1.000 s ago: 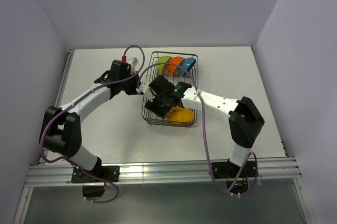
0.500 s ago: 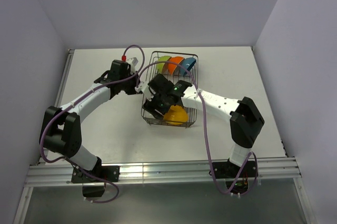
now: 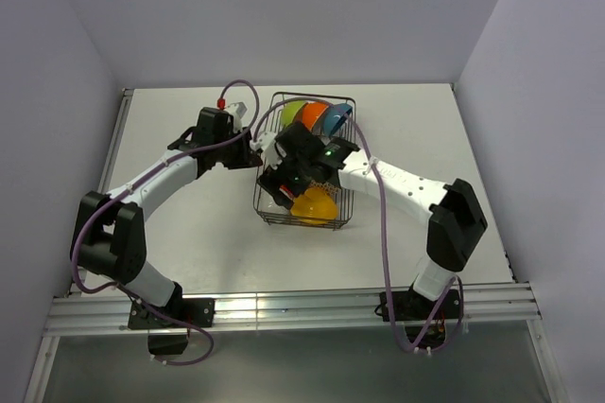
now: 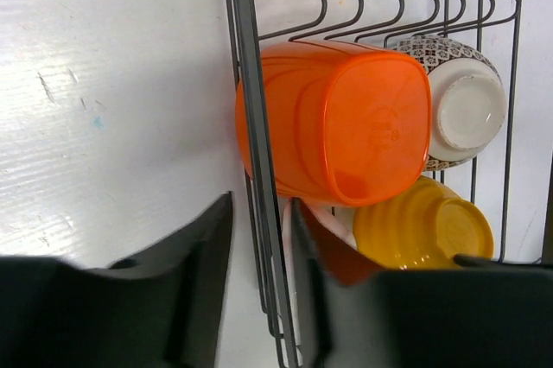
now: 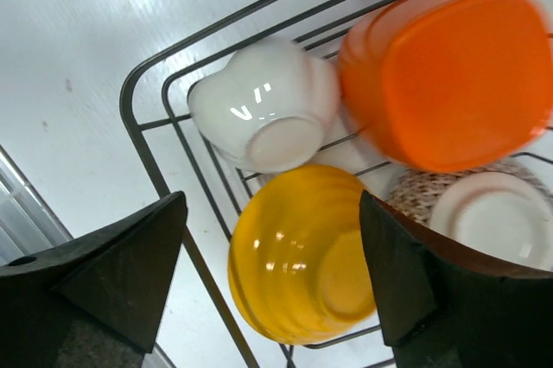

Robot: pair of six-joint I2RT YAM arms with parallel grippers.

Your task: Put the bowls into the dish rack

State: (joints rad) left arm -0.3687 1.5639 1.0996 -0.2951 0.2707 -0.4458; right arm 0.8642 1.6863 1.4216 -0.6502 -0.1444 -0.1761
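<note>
The dish rack (image 3: 269, 212) of dark wire lies mid-table. In it are a yellow bowl (image 5: 298, 256), a white bowl (image 5: 263, 109), a red-orange bowl (image 5: 449, 74) and a grey-brown patterned bowl (image 5: 484, 217), all bottom-up. Green (image 3: 293, 112), orange (image 3: 315, 114) and blue (image 3: 336, 119) bowls stand on edge at its far end. My right gripper (image 5: 272, 212) hangs open above the yellow bowl (image 3: 314, 204), its fingers wide of it. My left gripper (image 4: 259, 282) straddles the rack's left rim wire (image 4: 255, 126), jaws parted, with a gap on both sides.
White walls close in the table on three sides. A metal rail (image 3: 284, 308) runs along the near edge by the arm bases. The right arm's purple cable loops above the rack.
My right jaws have spread wide and let go of the yellow bowl, which now rests at the rack's near end. My left jaws have come off the rim wire.
</note>
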